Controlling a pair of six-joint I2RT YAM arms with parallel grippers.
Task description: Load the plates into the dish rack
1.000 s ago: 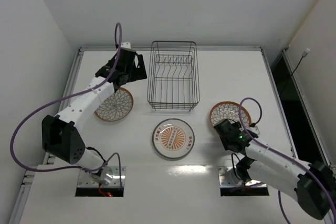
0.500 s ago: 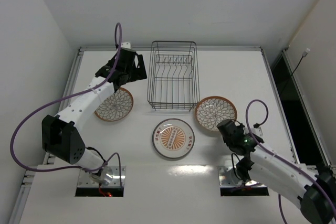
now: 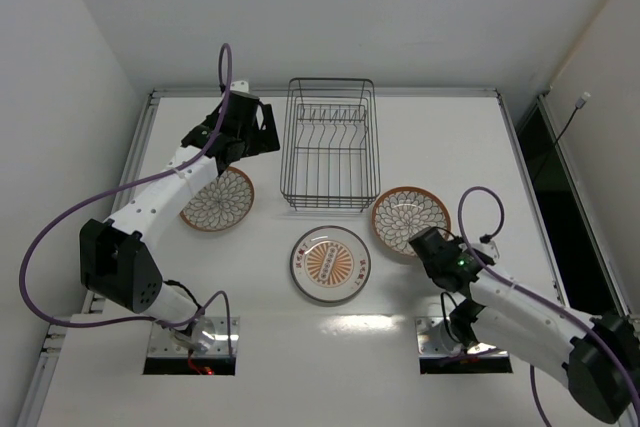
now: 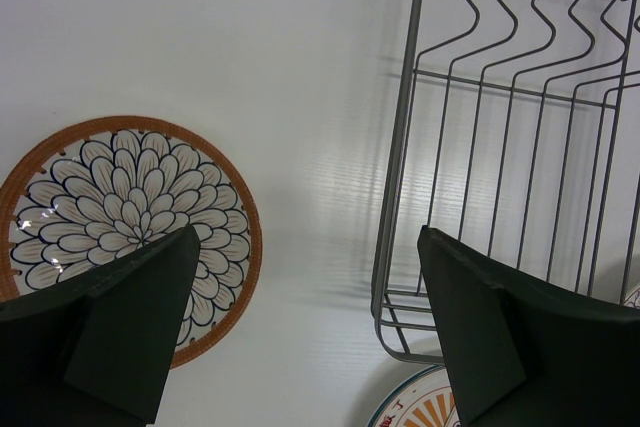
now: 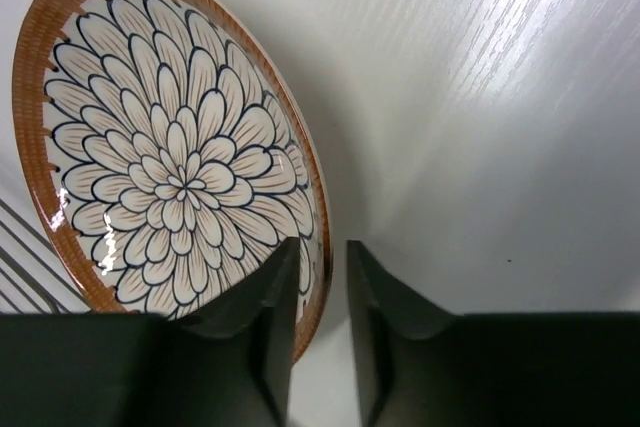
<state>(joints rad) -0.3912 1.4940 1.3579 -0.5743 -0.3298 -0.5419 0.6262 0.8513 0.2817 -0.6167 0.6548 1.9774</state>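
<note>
Right plate (image 3: 408,215) shifted left, near dish rack (image 3: 330,147) — right gripper (image 5: 322,257) pinching rim, left gripper (image 4: 308,242) spread; we should upend it gently.

Plate (image 5: 180,187) fills 9–12 o'clock: brown rim, white petal pattern facing cam, tilted up off white tabletop (image 5: 480,97), shadow at its 3 o'clock side. Pincer (image 5: 322,252) at 6 o'clock, fingers nearly together, pinching plate's rim. Rack wires (image 5: 20,219) just visible at 8 o'clock.
</note>
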